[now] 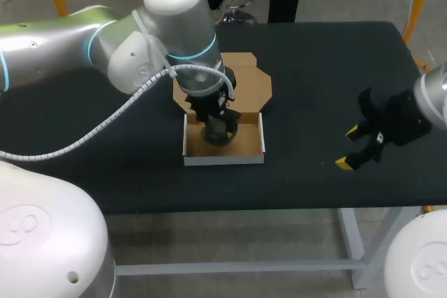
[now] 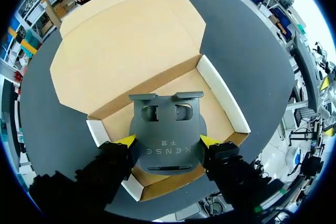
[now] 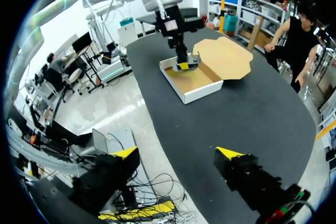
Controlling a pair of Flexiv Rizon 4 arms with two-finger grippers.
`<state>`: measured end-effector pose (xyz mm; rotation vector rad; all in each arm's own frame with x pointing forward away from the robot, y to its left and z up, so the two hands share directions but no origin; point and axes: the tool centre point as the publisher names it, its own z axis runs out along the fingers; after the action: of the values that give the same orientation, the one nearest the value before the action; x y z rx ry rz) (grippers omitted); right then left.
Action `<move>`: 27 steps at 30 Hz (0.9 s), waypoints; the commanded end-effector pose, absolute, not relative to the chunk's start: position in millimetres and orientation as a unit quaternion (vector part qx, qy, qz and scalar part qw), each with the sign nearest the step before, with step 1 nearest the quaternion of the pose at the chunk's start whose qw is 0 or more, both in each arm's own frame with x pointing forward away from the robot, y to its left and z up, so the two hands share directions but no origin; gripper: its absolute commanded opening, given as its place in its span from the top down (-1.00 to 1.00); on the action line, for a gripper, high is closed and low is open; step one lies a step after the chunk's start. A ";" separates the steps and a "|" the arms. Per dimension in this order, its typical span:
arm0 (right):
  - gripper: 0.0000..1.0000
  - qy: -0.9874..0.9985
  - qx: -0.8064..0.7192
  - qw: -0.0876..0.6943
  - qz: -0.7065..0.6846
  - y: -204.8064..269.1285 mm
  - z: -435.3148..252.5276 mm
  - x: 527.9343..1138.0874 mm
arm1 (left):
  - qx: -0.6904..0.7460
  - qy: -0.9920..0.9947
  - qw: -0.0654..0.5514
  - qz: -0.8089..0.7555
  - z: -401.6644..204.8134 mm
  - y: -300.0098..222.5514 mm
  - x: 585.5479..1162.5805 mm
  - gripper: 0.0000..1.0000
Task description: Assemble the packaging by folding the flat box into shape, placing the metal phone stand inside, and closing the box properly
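Okay, so the bit that matters for us: the metal phone stand (image 2: 165,124) sits directly inside our left claw (image 2: 168,141), which is clenched on its two side edges, down in the open box tray (image 2: 220,95). We can't tell whether it's touching the cardboard floor. The stand's long axis looks to run from the tray's front wall toward the hinge, with its two hooked lips pointing at the lid flap (image 2: 126,45), which lies flat open on the table (image 1: 314,68) behind the tray. We reckon the coming move is basically straight down, then let go. Our right claw (image 1: 348,148) is spread open with nothing in it, well off to the right, so the left one's clearly nearer.
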<state>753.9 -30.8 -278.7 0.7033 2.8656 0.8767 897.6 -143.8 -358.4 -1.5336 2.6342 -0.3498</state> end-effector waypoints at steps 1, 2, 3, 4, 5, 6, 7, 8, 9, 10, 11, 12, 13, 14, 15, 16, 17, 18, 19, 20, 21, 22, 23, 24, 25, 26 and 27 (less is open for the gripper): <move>-1.00 0.930 0.230 0.041 0.284 -28.7 -280.0 747.9 | -0.501 0.857 0.045 -0.110 -370.0 -151.8 904.1 1.00; -1.00 0.930 0.230 0.041 0.284 -28.7 -280.0 747.9 | -0.501 0.857 0.051 -0.109 -372.0 -152.2 904.9 1.00; -1.00 0.930 0.230 0.041 0.284 -28.7 -280.0 747.9 | -0.501 0.857 0.054 -0.107 -375.2 -152.6 905.4 1.00; -1.00 0.930 0.230 0.041 0.284 -28.7 -280.0 747.9 | -0.501 0.858 0.054 -0.104 -378.7 -152.8 906.8 1.00; -1.00 0.930 0.230 0.041 0.284 -28.7 -280.0 747.9 | -0.502 0.857 0.055 -0.102 -380.9 -152.6 907.5 1.00; -1.00 0.930 0.230 0.041 0.284 -28.7 -280.0 747.9 | -0.503 0.857 0.051 -0.099 -382.2 -152.1 908.2 1.00; -1.00 0.930 0.230 0.041 0.284 -28.7 -280.0 747.9 | -0.504 0.856 0.051 -0.098 -383.0 -151.8 908.5 1.00; -1.00 0.930 0.230 0.041 0.284 -28.7 -280.0 747.9 | -0.505 0.856 0.050 -0.096 -383.9 -151.5 908.6 1.00; -1.00 0.930 0.230 0.041 0.284 -28.7 -280.0 747.9 | -0.505 0.856 0.052 -0.095 -385.4 -151.2 908.2 1.00; -1.00 0.930 0.230 0.041 0.284 -28.7 -280.0 747.9 | -0.505 0.857 0.054 -0.094 -386.9 -151.2 907.3 1.00; -1.00 0.930 0.230 0.041 0.284 -28.7 -280.0 747.9 | -0.504 0.857 0.056 -0.093 -388.3 -151.5 906.7 1.00; -1.00 0.930 0.230 0.041 0.284 -28.7 -280.0 747.9 | -0.505 0.856 0.057 -0.091 -389.5 -151.9 906.5 1.00; -1.00 0.930 0.230 0.041 0.284 -28.7 -280.0 747.9 | -0.507 0.856 0.057 -0.088 -390.7 -152.4 906.8 1.00; -1.00 0.930 0.230 0.041 0.284 -28.7 -280.0 747.9 | -0.508 0.855 0.058 -0.086 -391.9 -152.9 907.1 1.00; -1.00 0.930 0.230 0.041 0.284 -28.7 -280.0 747.9 | -0.510 0.854 0.058 -0.083 -393.3 -153.4 907.7 1.00; -1.00 0.930 0.230 0.041 0.284 -28.7 -280.0 747.9 | -0.511 0.854 0.058 -0.081 -394.8 -153.9 908.5 1.00; -1.00 0.930 0.230 0.041 0.284 -28.7 -280.0 747.9 | -0.512 0.853 0.058 -0.080 -395.7 -153.9 908.9 1.00; -1.00 0.930 0.230 0.041 0.284 -28.7 -280.0 747.9 | -0.513 0.853 0.058 -0.078 -396.8 -153.7 909.1 1.00; -1.00 0.930 0.230 0.041 0.284 -28.7 -280.0 747.9 | -0.515 0.852 0.059 -0.076 -398.3 -153.5 909.3 1.00; -1.00 0.930 0.230 0.041 0.284 -28.7 -280.0 747.9 | -0.517 0.851 0.061 -0.074 -399.8 -153.4 909.7 1.00; -1.00 0.930 0.230 0.041 0.284 -28.7 -280.0 747.9 | -0.519 0.850 0.062 -0.072 -401.0 -153.3 910.1 0.76; -1.00 0.930 0.230 0.041 0.284 -28.7 -280.0 747.9 | -0.522 0.848 0.062 -0.070 -402.1 -153.0 910.4 0.31; -1.00 0.930 0.230 0.041 0.284 -28.7 -280.0 747.9 | -0.523 0.847 0.062 -0.070 -403.0 -153.0 910.8 -0.02; -1.00 0.930 0.230 0.041 0.284 -28.7 -280.0 747.9 | -0.523 0.847 0.062 -0.069 -403.3 -152.9 911.0 -0.46; -1.00 0.930 0.230 0.041 0.284 -28.7 -280.0 747.9 | -0.525 0.846 0.063 -0.068 -403.4 -152.8 910.9 -0.87; -1.00 0.930 0.230 0.041 0.284 -28.7 -280.0 747.9 | -0.526 0.846 0.062 -0.068 -403.5 -152.8 910.9 -1.00; -1.00 0.930 0.230 0.041 0.284 -28.7 -280.0 747.9 | -0.526 0.845 0.062 -0.068 -403.5 -152.7 910.9 -1.00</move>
<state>753.6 -31.0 -279.3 0.7033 2.8602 0.8754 909.4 -149.2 -402.7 -1.5901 2.5622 -0.2193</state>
